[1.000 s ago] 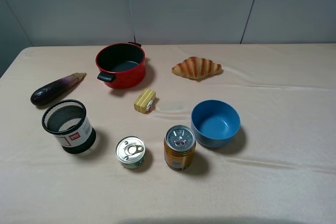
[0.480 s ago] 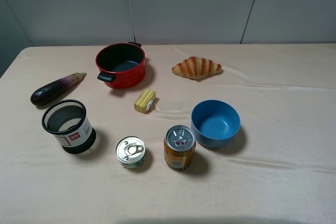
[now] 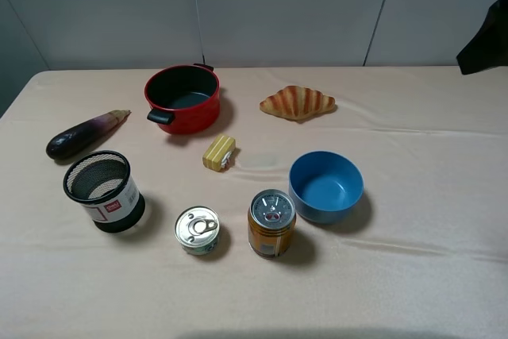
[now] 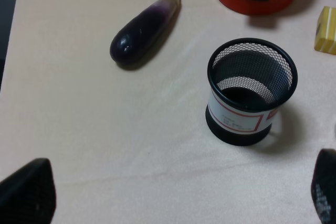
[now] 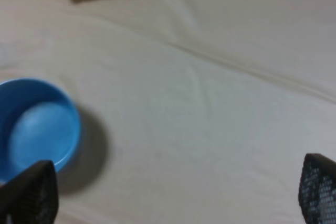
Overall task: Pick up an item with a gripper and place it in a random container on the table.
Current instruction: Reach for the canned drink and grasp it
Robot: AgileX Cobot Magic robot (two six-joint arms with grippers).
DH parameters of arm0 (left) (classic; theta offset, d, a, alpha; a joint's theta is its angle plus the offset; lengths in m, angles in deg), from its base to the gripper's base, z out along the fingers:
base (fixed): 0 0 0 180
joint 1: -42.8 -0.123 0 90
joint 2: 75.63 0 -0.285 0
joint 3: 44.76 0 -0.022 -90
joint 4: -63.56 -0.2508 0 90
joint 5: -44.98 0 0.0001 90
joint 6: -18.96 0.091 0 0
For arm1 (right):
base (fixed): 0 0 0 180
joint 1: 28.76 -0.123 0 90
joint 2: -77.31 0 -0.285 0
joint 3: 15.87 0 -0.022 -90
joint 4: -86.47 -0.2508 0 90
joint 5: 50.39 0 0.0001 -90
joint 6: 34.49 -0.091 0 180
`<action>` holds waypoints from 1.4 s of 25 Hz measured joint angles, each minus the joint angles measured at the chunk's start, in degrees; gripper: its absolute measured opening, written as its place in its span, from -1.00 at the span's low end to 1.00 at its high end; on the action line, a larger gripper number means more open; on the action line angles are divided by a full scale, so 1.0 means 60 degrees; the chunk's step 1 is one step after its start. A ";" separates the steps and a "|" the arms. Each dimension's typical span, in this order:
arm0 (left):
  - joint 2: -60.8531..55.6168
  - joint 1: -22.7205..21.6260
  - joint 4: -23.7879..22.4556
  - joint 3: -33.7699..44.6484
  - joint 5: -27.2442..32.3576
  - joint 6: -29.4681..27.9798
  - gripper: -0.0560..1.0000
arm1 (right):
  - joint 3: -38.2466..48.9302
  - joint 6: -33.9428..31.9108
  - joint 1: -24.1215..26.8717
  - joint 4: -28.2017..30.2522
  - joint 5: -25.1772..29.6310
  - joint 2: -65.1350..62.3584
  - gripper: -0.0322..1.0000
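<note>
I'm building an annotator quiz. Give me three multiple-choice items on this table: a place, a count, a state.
1. In the high view, on which side of the tall orange can does the flat can stand? A left B right C behind
2. How many open containers are there? A two B three C four
3. The mesh cup is: A empty B holding a can C tipped over
Answers: A, the cans stand side by side; B, red pot, blue bowl, mesh cup; A, the left wrist view shows nothing inside.
</note>
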 joint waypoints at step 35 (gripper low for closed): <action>0.0000 0.0000 0.0000 0.0000 0.0000 0.0000 0.97 | 0.0000 0.1708 -0.5463 0.0004 -0.0281 0.2584 0.41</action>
